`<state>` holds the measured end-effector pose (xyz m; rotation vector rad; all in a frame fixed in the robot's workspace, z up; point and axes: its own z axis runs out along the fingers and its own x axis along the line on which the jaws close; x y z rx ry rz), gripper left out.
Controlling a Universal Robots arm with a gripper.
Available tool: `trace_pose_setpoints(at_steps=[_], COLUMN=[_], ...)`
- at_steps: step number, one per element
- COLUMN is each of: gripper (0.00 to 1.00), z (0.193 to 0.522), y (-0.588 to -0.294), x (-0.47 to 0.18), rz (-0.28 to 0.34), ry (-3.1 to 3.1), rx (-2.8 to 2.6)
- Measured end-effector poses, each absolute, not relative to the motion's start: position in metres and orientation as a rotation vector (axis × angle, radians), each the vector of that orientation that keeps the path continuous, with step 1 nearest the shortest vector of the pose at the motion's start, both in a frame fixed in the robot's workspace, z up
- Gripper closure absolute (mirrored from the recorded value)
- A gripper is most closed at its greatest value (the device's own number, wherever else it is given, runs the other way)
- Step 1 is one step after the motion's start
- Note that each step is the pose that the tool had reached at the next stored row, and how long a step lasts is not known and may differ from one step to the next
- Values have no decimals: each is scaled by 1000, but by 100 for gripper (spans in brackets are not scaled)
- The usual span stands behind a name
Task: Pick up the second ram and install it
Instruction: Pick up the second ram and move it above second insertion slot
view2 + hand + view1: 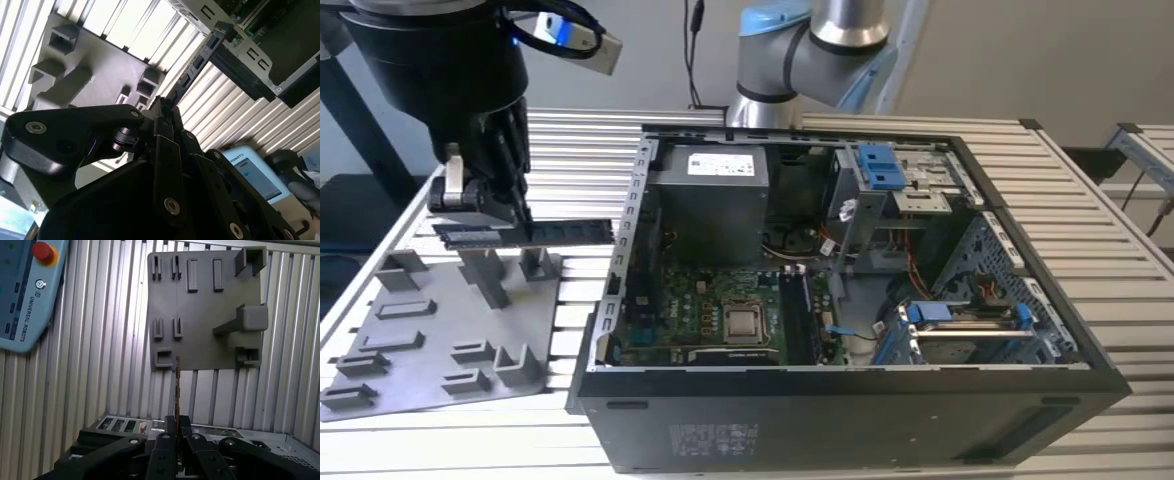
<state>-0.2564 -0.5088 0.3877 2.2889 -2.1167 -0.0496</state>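
Exterior view: your black gripper (487,220) is pressed together on the thin, long blue-green memory board (567,231), holding it level over the grey plastic fixture tray (420,305), beside the open black computer case (854,410). Gripped off-centre, the board may tilt or slip, and its free end could clip the case wall.

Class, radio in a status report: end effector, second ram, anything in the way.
End effector shut on second ram. Ram over grey fixture, outside open case. No obstruction seen.
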Motion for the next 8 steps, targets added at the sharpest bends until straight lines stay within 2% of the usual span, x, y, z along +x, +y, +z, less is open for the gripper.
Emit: trace_pose_setpoints(at_steps=[8], gripper=[86], z=[389], y=[-509], x=[-236], rz=[-50], ry=[-2117], rx=[2289])
